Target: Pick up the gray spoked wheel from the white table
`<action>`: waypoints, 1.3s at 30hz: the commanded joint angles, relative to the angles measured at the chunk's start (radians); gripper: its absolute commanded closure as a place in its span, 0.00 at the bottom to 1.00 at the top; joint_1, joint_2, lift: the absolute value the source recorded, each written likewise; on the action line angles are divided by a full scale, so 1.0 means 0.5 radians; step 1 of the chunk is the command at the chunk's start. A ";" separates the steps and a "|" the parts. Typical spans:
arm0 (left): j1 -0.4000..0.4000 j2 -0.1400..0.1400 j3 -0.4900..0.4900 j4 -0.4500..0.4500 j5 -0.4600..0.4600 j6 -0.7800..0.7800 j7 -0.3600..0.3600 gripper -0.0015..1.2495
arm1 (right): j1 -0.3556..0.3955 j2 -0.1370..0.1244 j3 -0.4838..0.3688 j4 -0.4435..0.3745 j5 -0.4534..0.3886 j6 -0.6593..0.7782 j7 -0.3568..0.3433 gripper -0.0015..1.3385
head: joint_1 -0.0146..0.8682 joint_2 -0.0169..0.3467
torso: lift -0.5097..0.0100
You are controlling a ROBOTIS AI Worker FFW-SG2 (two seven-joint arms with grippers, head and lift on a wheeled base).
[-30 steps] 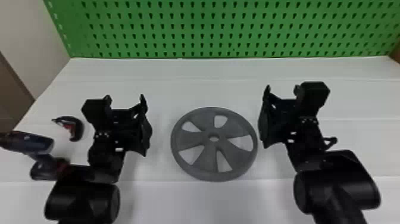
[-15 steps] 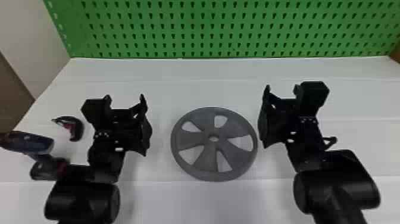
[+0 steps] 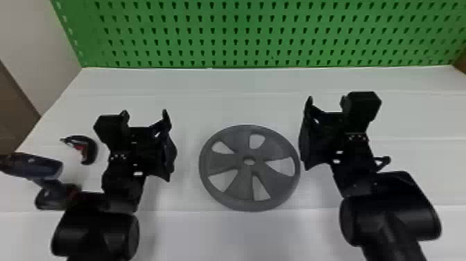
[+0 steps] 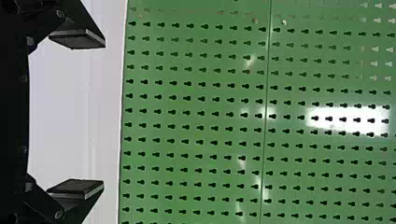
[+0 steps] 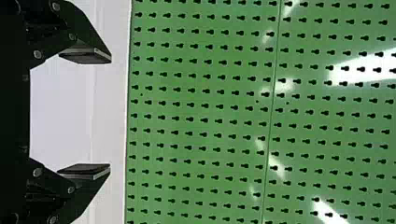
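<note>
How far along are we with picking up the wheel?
No step of the pickup looks done: the gray wheel lies flat on the white table. Nothing is in hand; the left gripper and right gripper are open and empty, flanking it. Gripping and lifting remain.

Grn pegboard (image 3: 241,36) w/ glare spots; gray wall (image 3: 31,41) on L.

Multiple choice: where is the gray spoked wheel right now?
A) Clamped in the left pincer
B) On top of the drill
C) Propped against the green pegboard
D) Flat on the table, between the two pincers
D: in the head view the wheel lies on the white table, with the left pincer to one side and the right pincer to the other.
</note>
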 commanded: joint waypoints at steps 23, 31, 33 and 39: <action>0.003 0.000 0.007 -0.007 0.004 0.000 0.000 0.17 | -0.470 -0.034 0.022 -0.340 -0.175 1.498 -0.006 0.33 | 0.89 0.17 | 0.79; 0.006 0.000 0.004 -0.010 -0.002 0.000 0.000 0.17 | -0.632 -0.062 0.016 -0.343 -0.350 1.833 -0.196 0.32 | 0.89 0.17 | 0.79; 0.006 0.000 0.007 -0.010 -0.002 0.000 0.000 0.17 | -0.675 -0.077 0.025 -0.343 -0.436 1.934 -0.285 0.32 | 0.89 0.17 | 0.79; 0.009 0.000 0.010 -0.013 -0.008 0.000 0.000 0.17 | -0.816 -0.111 0.044 -0.282 -0.706 2.161 -0.580 0.32 | 0.89 0.17 | 0.79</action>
